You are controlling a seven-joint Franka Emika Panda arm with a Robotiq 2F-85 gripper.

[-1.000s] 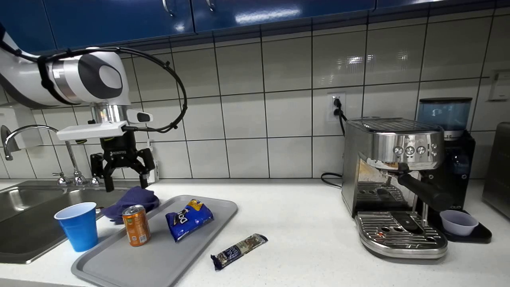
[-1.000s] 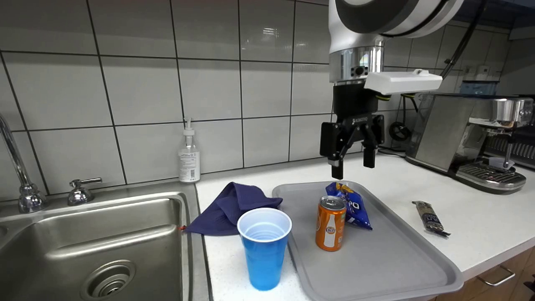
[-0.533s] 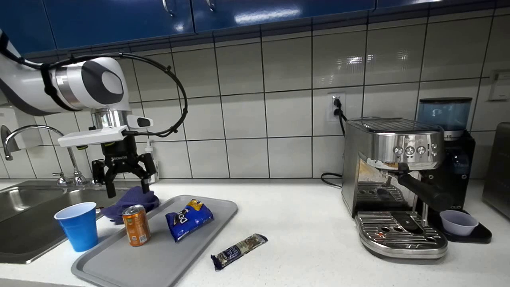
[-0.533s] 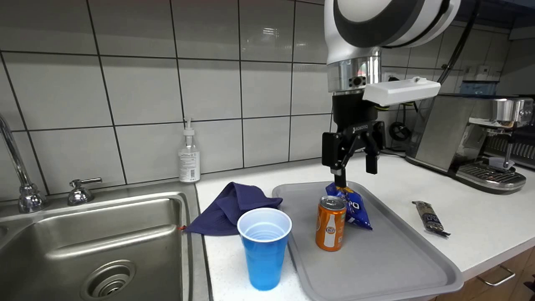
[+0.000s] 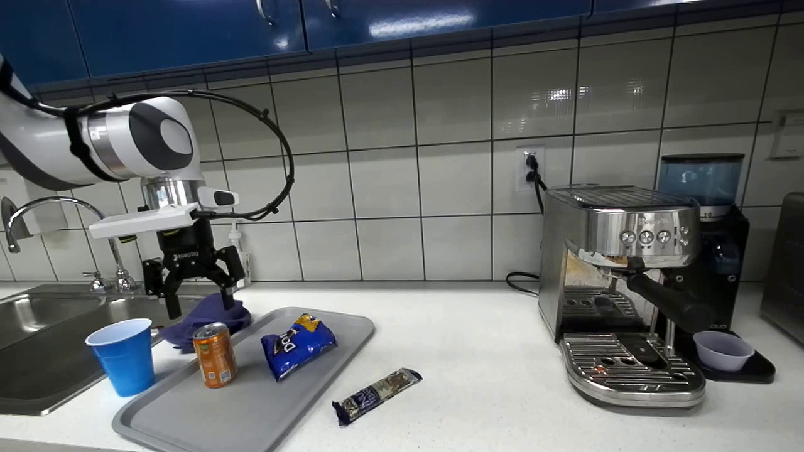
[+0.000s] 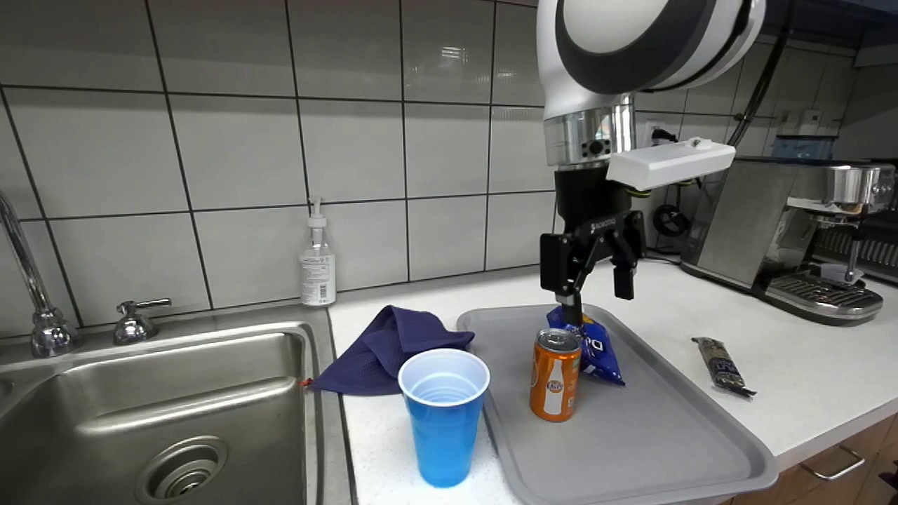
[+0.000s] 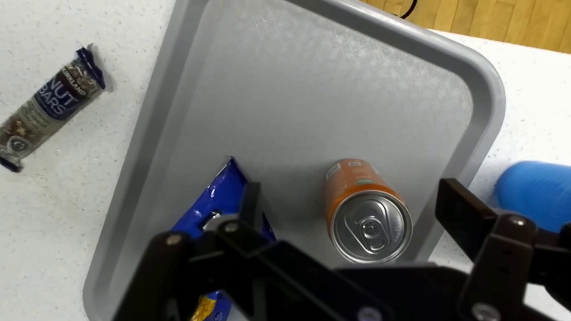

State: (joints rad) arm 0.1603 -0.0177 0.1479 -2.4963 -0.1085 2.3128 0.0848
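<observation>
One gripper (image 5: 200, 309), jaws spread wide, nothing held. Nearest obj: orange can (image 7: 371, 229), upright on gray tray (image 7: 312, 98), close to tray edge by blue cup (image 6: 445, 421). Rel. pos.: can sits below gripper & a bit twd counter's (image 5: 465, 351) front edge; wrist view has it btwn the jaws, no contact. Can's long axis vert., approx. parallel to down-pointing gripper. Chip bag (image 6: 603, 354) also on tray, just beside can; nut bar (image 5: 377, 395) off opp. tray edge.
</observation>
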